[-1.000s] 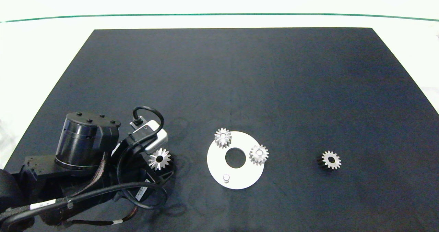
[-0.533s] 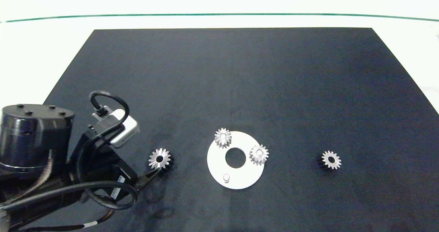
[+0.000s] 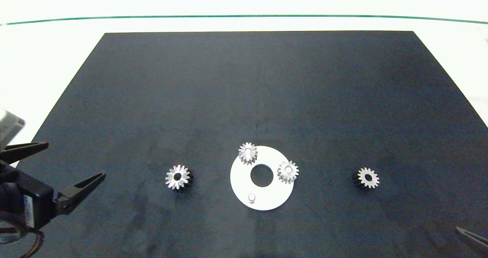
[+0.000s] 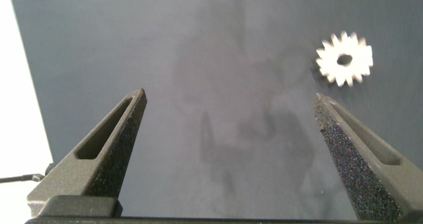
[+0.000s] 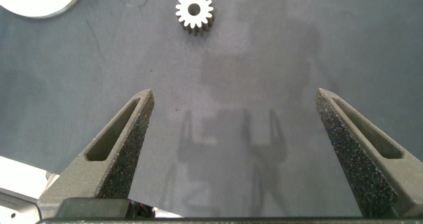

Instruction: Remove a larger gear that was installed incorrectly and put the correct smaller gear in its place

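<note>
I see the larger gear [image 3: 177, 177] lying loose on the mat, left of the white disc [image 3: 263, 197] — one peg bare. Left gripper [image 3: 72, 166] gapes empty at left. The smaller gear [image 3: 368, 178] waits right; right gripper [image 5: 234, 148] spread wide — presumably for it.

The black mat [image 3: 244, 90] on the white bench [image 3: 57, 48] lay bare from its centre out to 12 o'clock, giving wide passage. Obstacles sat only in a row toward 6 o'clock: the starburst-toothed silver larger gear [image 3: 177, 177] at 7 o'clock, the white round plate [image 3: 267, 201] with two small silver gears [image 3: 248, 153] on pegs and one bare peg [image 3: 251, 198], and the blunt-toothed silver smaller gear [image 3: 368, 178] at 5 o'clock. Clear gaps separated all three. The left hand [image 3: 72, 166] stood spread wide at 8 o'clock, well apart from the larger gear; the right hand [image 5: 231, 98], also spread, had open mat before the smaller gear.
</note>
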